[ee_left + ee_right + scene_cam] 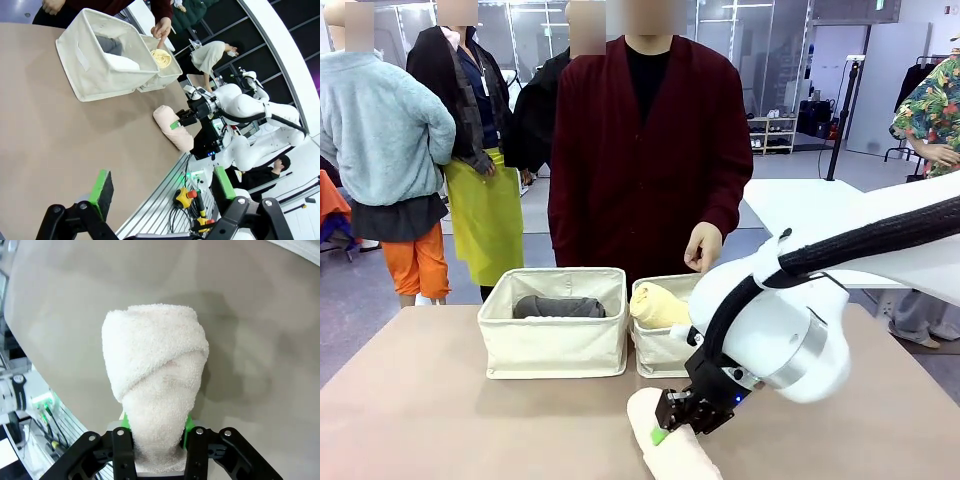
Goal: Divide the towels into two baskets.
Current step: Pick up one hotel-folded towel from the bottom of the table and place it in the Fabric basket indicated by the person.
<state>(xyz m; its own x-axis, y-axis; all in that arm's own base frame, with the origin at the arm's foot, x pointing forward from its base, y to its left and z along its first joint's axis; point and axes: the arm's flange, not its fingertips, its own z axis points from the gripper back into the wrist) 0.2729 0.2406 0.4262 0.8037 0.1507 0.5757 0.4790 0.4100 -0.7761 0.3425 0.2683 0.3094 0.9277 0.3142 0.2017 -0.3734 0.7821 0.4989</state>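
The right pincer (pixel 672 418) squeezes tight around the cream towel (pixel 670 448) lying on the desk (pixel 440 400), so it can lift it. The left pincer (pixel 162 192) hangs open, holding nothing. Each basket (pixel 555 340) already has towels inside.

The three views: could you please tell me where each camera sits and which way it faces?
Front: between the arms, facing the person across the table; right arm and right tool show.
Left wrist: above the table, facing the baskets; open left tool shows below.
Right wrist: looks down its right tool, shut on the cream towel.
All share that towel.
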